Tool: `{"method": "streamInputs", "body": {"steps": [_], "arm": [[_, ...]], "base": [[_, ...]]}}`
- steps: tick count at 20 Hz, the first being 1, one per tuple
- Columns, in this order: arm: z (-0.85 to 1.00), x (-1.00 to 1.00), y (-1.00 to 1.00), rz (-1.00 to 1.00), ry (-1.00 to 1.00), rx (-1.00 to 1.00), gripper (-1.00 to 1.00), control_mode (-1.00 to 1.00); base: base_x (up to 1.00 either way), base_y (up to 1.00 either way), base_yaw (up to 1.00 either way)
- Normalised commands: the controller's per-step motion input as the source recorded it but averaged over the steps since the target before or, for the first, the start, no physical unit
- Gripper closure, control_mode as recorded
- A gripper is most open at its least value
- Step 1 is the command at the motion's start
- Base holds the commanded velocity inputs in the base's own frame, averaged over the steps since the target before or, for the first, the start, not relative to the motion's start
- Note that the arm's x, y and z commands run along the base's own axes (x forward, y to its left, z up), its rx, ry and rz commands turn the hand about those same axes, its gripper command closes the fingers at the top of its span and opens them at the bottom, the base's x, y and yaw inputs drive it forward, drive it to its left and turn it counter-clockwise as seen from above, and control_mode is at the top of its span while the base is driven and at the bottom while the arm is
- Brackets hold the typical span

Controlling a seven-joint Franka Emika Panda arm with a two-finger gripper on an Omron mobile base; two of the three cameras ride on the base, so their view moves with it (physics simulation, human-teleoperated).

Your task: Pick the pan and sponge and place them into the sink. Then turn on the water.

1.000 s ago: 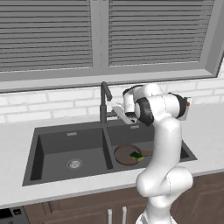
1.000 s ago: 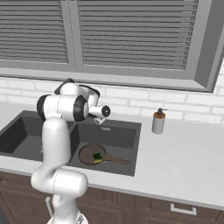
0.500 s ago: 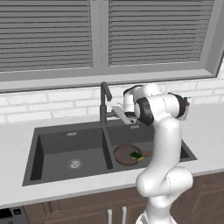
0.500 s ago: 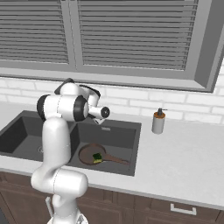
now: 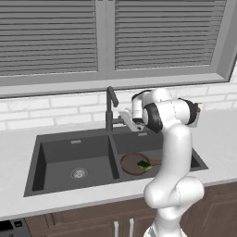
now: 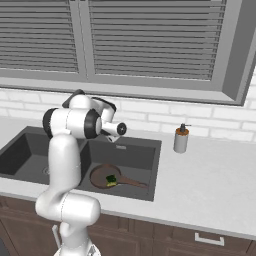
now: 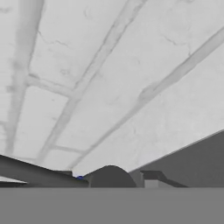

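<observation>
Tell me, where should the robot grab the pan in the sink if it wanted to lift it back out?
Probably by the long thin handle, coming down from above. The pan lies flat in the right basin of the sink, with its handle sticking out toward the right wall, narrow enough for two fingers. The sponge sits in the round bowl, so that part is harder to pinch.

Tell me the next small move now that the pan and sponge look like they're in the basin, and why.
Probably nudge the tool the last bit onto the dark gooseneck faucet's lever. The dark reddish-brown frying pan already lies in the right basin of the dark grey double sink with the green-and-yellow sponge on it, and no stream shows.
</observation>
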Motion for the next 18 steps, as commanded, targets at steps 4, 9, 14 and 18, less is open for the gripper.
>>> {"method": "streamInputs", "body": {"steps": [4,9,14,18], "arm": [[-0.16,0.29,-0.25,-0.04,0.13,0.35,1.0,-1.0],[-0.2,0.2,-0.28,-0.11,0.12,0.32,1.0,-1.0],[-0.24,0.1,-0.32,-0.19,0.1,0.28,1.0,-1.0],[-0.27,0.07,-0.31,-0.17,0.08,0.26,1.0,-1.0]], "base": [[0.0,0.0,0.0],[0.0,0.0,0.0],[0.0,0.0,0.0],[0.0,0.0,0.0]]}}
